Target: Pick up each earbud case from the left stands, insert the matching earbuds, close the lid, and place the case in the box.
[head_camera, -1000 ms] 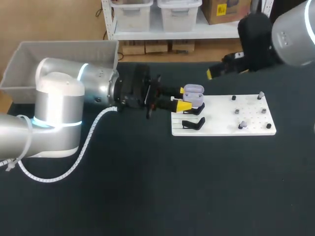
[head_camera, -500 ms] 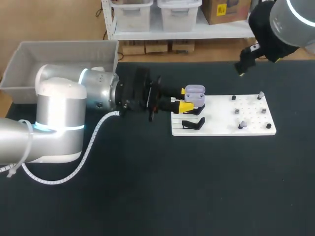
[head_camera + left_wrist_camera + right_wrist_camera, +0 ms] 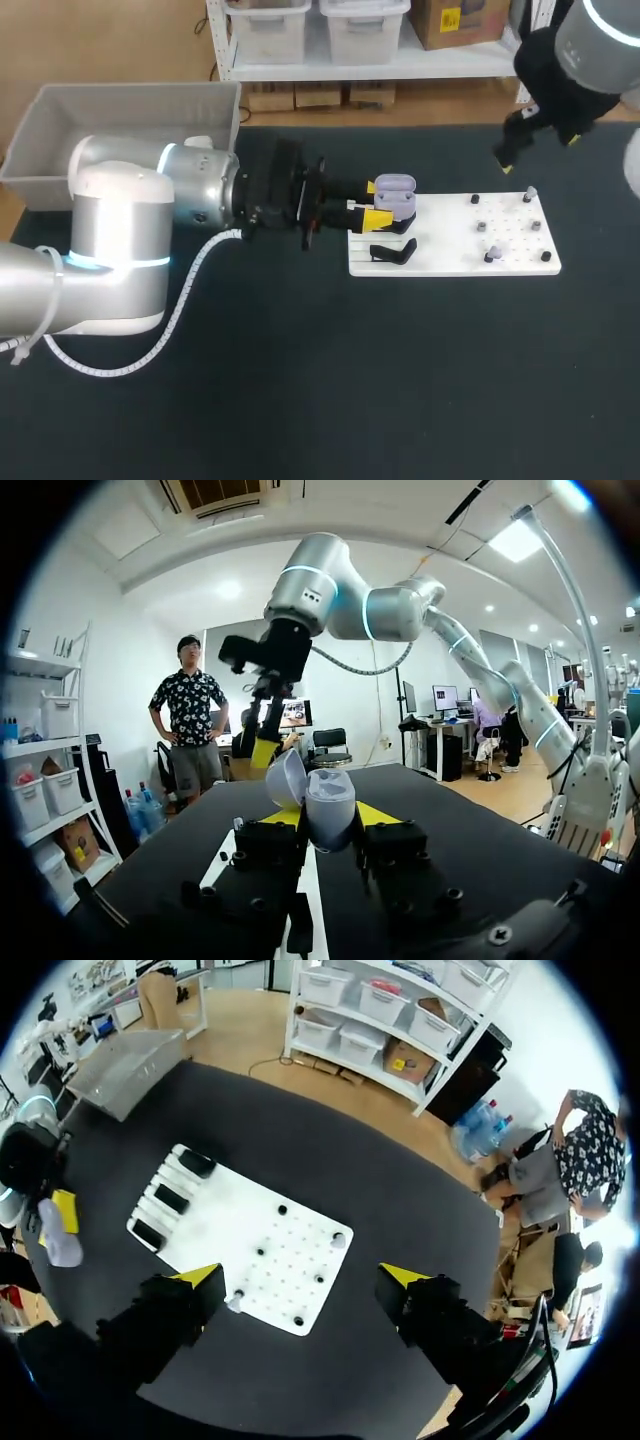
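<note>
Left fingers (image 3: 374, 813) around upright earbud case (image 3: 329, 806), lid open

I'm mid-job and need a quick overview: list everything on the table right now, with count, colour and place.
earbud case: one, lavender, lid open, between the left gripper's fingers at the board's left end
stands: three, black, in a row on the board's left end, none holding a case
pegs or earbuds: six small items, two pale and four dark, on the board's right part; too small to tell more
board: one, white, on the table's right half
box: one, grey, at the table's far left corner
table: one, black
left gripper: yellow tips, shut on the earbud case
right gripper: yellow tips, open, holding nothing, high over the table beyond the board's far edge
</note>
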You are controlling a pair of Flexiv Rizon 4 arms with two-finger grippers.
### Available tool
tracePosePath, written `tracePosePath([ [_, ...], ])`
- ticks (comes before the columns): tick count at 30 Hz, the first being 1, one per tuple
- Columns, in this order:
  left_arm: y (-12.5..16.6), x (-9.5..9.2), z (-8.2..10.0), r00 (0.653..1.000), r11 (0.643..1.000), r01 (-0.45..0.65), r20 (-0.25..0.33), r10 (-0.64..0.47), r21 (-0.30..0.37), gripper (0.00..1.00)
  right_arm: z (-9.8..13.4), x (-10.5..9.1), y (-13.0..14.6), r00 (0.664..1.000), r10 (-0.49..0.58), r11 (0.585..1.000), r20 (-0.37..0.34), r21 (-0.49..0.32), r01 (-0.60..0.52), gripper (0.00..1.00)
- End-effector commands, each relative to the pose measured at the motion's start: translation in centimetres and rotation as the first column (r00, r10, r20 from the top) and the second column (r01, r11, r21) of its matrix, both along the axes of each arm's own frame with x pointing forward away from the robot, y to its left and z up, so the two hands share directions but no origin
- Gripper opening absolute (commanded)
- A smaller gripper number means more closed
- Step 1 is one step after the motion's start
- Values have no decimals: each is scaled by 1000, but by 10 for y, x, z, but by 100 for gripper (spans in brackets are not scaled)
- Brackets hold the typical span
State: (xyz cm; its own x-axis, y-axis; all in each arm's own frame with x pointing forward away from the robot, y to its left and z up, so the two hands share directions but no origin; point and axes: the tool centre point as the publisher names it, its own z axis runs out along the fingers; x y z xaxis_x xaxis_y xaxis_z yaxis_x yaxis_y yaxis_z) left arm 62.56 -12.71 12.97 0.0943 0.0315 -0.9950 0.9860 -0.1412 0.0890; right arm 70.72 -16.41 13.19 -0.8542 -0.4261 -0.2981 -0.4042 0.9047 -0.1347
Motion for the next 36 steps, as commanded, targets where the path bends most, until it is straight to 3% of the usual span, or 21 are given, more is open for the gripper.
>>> tracePosePath([
  [1,0,-2,0,1000,1000,-7,2,7,-1,0,-25,22,4,994,-21,996,-104,-87,12,100],
  [4,0,-2,0,1000,1000,-7,2,7,-1,0,-40,25,-2,992,-28,990,-120,-138,11,100],
  [13,0,-2,0,1000,1000,-7,2,7,-1,0,-70,29,-20,984,-62,991,-168,-129,41,100],
  [17,0,-2,0,1000,1000,-7,2,7,-1,0,-74,28,-22,982,-80,994,-169,-89,65,100],
  [36,0,-2,0,1000,1000,-7,2,7,-1,0,-74,28,-22,982,-80,994,-169,-89,65,100],
])
